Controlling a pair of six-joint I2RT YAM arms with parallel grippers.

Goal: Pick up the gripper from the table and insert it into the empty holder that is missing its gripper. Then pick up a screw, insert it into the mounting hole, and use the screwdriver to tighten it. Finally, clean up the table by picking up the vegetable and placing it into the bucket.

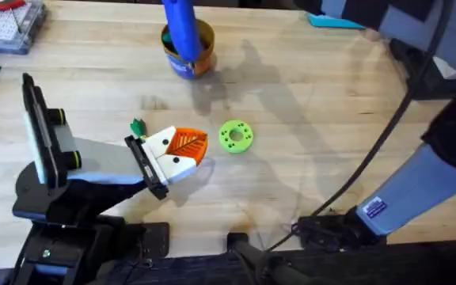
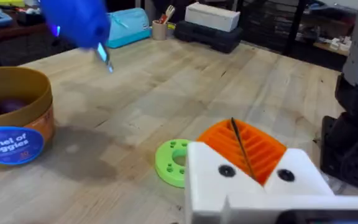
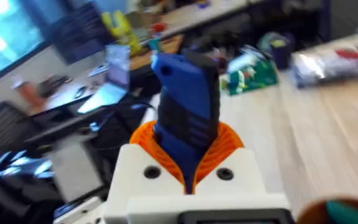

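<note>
Right hand (image 3: 188,149): orange pads clamped on the screwdriver (image 3: 188,102), which is held in the air. In the overhead view the screwdriver's lower end hangs over the bucket (image 1: 200,49) at the far side of the table (image 1: 307,142).

Left hand (image 2: 241,142): orange pads pressed together, nothing between them.

Gripper (image 1: 176,150): seated against the holder (image 1: 147,168), orange finger pointing at the green disc (image 1: 236,135).

Vegetable (image 1: 138,127): on the table, just beside the holder's far end.
</note>
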